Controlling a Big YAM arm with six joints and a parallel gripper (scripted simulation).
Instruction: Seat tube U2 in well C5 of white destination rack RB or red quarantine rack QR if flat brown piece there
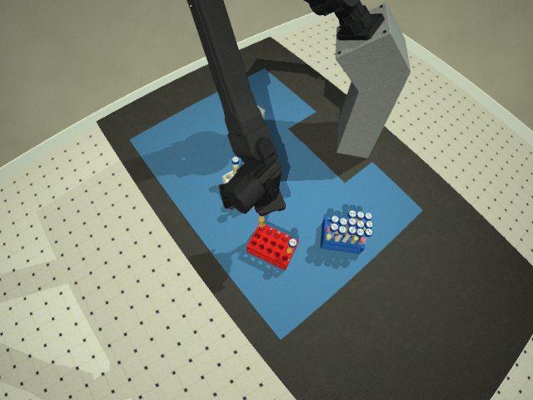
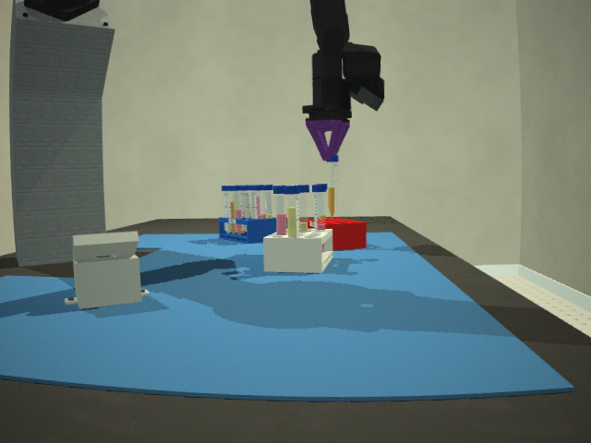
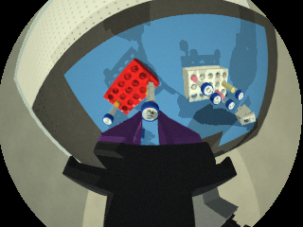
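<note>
Top view: the black arm reached down from the 12 o'clock edge toward the middle of the blue mat. Its gripper sat just above the red rack, at that rack's 11 o'clock corner. An orange-filled tube poked out below the fingers, which were clamped on it. A second tube with a white cap stood in the red rack at its 3 o'clock end. The blue rack, crowded with capped tubes, stood at 3 o'clock of the red one, apart from it. The white rack was mostly hidden under the wrist, at 10 o'clock of the gripper. A grey pillar rose at 1 o'clock.

Exterior view: the purple fingers pinched the blue cap of the hanging tube, which hung upright with its orange tip above the red rack, not yet inside a well as far as could be judged. The white rack stood in front, holding pink and yellow tubes; the blue rack lay at 9 o'clock of it. A grey box sat at 8 o'clock on the mat.

Wrist view: the held tube's cap showed between the purple fingers, with the red rack at 11 o'clock and the white rack at 2 o'clock. The cap lettering was too small to read.
</note>
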